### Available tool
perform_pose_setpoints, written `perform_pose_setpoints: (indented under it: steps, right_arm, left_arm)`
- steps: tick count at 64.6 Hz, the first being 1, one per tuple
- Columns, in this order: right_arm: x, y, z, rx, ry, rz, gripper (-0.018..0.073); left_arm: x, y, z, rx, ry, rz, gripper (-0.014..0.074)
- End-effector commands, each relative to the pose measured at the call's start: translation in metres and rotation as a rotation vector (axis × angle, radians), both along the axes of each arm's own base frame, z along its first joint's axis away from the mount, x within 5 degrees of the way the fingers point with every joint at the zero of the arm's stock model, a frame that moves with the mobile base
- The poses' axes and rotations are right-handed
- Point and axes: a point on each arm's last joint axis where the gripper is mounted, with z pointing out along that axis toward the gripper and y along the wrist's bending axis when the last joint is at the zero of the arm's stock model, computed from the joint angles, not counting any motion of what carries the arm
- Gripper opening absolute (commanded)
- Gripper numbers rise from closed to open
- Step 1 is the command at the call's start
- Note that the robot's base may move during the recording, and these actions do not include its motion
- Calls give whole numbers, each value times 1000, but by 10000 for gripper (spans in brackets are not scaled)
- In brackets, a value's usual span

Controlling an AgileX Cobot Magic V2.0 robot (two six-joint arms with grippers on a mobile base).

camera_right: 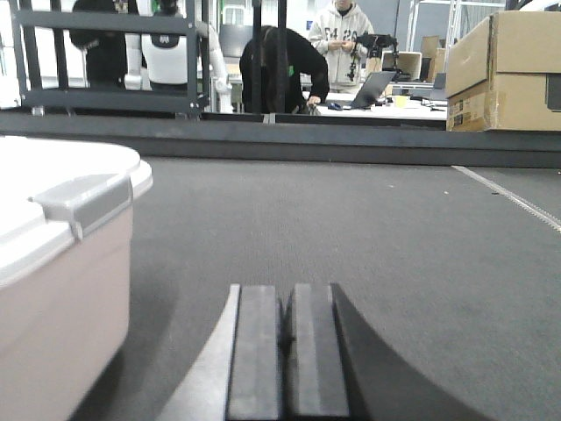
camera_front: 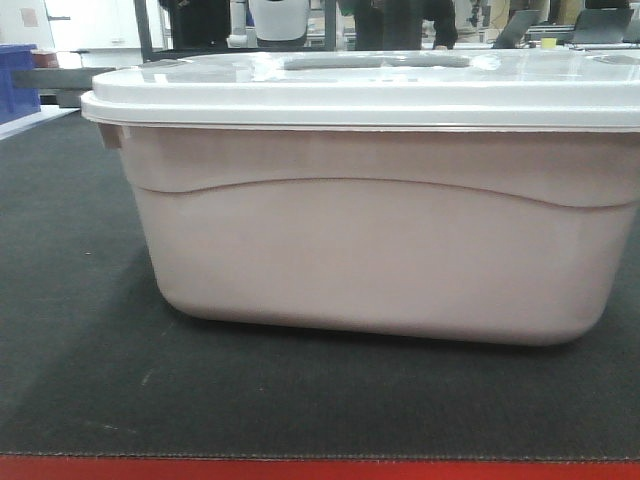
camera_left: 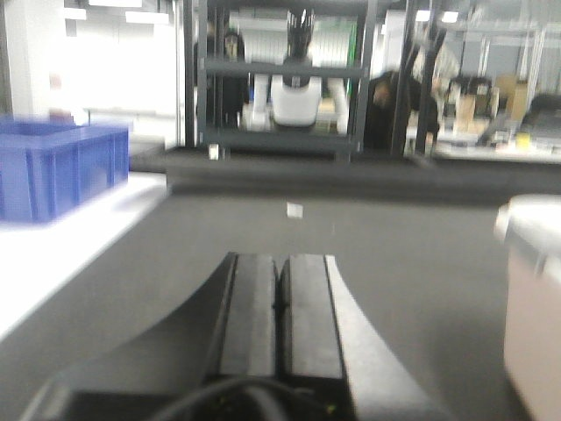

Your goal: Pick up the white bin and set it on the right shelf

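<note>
The white bin (camera_front: pixel 380 250) fills the front view, standing on dark grey carpet, its flat white lid (camera_front: pixel 360 85) on top with a grey handle recess. In the left wrist view the bin's end (camera_left: pixel 533 298) shows at the right edge, to the right of my left gripper (camera_left: pixel 279 263), which is shut and holds nothing. In the right wrist view the bin's corner and lid latch (camera_right: pixel 61 263) sit at the left, beside my right gripper (camera_right: pixel 287 294), also shut and empty. The right shelf is out of view.
A blue open crate (camera_left: pixel 57 167) stands on a white surface at the left. A dark metal rack (camera_left: pixel 280 79) and people stand far behind. Cardboard boxes (camera_right: pixel 508 70) sit at the back right. A red strip (camera_front: pixel 320 470) edges the carpet in front.
</note>
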Motion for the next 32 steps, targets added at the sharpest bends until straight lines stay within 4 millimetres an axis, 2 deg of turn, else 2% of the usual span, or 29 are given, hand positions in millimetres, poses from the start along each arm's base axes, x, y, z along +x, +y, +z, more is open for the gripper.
perform_pose_setpoints:
  steps: [1,11,18,22,23,32]
  right_arm:
    - [-11,0,46,23,-214,1,66]
    - [-19,1,98,33,-223,12,67]
    - [-12,1,127,40,-197,16,102]
    - [-3,1,140,45,-177,16,183]
    - [3,0,144,46,-163,16,216]
    - [35,-1,149,55,-22,16,491]
  left_arm:
    - [-7,0,51,38,-106,9,-113]
    - [-1,0,107,48,-29,12,-100]
    - [17,-2,132,6,76,-8,1]
    - [31,-3,138,-22,147,-24,100]
    - [37,-4,140,-34,177,-32,150]
    - [68,-13,137,-80,285,-99,351]
